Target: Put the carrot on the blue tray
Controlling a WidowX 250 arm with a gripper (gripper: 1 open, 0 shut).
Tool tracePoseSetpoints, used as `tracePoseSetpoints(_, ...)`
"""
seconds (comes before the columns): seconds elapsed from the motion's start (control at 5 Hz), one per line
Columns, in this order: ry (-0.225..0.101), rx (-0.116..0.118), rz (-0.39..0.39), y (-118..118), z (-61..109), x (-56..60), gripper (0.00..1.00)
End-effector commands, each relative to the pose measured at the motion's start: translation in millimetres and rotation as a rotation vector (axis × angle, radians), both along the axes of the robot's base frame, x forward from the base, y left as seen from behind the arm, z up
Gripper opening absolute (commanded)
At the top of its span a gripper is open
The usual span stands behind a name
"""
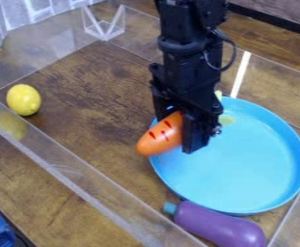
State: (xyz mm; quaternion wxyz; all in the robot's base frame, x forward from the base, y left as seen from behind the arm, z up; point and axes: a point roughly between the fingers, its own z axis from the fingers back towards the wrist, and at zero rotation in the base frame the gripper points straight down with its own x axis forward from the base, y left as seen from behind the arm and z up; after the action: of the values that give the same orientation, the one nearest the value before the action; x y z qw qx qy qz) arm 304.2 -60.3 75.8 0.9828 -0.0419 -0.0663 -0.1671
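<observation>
Carrot [160, 135] hangs in transit, clamped in the arm's closed fingers [180, 135] at the blue tray [242, 164]'s left rim, mid-frame.
Next, seemingly: carry it rightward over the tray, lower, release.

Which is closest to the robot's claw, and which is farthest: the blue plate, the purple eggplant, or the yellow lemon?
Measured from the black gripper, shut on the small orange toy carrot:
1. The round sky-blue plastic tray: nearest, its left rim right under the gripper.
2. The purple toy eggplant: farther, lower right, by the tray's near edge.
3. The yellow toy lemon: farthest, far left.
</observation>
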Motion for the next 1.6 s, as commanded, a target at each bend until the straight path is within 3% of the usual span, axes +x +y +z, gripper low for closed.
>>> tracePoseSetpoints(0.0,-0.08,-0.021,0.009,-10.5,20.8,19.8,0.0)
tracePoseSetpoints(0.2,-0.086,-0.019,0.032,-14.5,22.6,29.8,0.0)
tracePoseSetpoints(0.6,-0.076,0.001,0.109,19.2,17.1,14.8,0.0)
tracePoseSetpoints(1.0,-0.094,-0.019,-0.018,14.4,-9.7,29.8,0.0)
tracePoseSetpoints(1.4,-0.08,-0.008,0.164,22.5,8.3,39.7,0.0)
